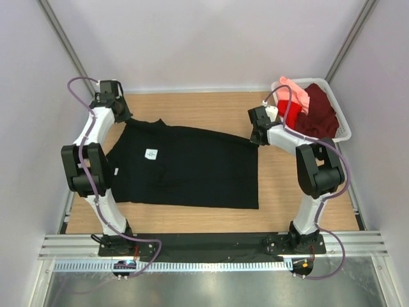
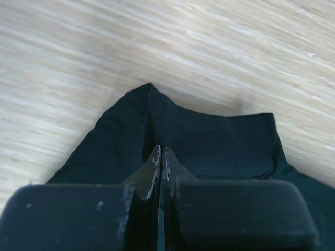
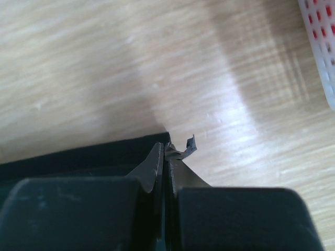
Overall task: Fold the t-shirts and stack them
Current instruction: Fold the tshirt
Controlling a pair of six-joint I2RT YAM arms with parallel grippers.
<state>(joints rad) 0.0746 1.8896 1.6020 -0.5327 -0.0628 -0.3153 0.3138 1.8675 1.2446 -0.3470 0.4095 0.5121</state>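
Looks like the opening of the first fold. Black t-shirt (image 1: 192, 169) spread flat across the middle of the wooden table (image 1: 211, 105), white chest label up, pinched at two far points. Left gripper (image 1: 118, 112) clamped tight on the cloth near the collar, with a ridge of fabric tented up ahead of the fingertips (image 2: 155, 159) in the left wrist view. Right gripper (image 1: 257, 134) likewise closed on the far hem corner. Next, probably, calls for lifting both points together and carrying the far edge over toward the near one, with even tension so as not to drag the whole shirt. In the white basket (image 1: 342, 131) at the far right, heaped and unfolded: salmon-pink shirt (image 1: 295, 93), red shirt (image 1: 291, 115), maroon shirt (image 1: 319, 112).
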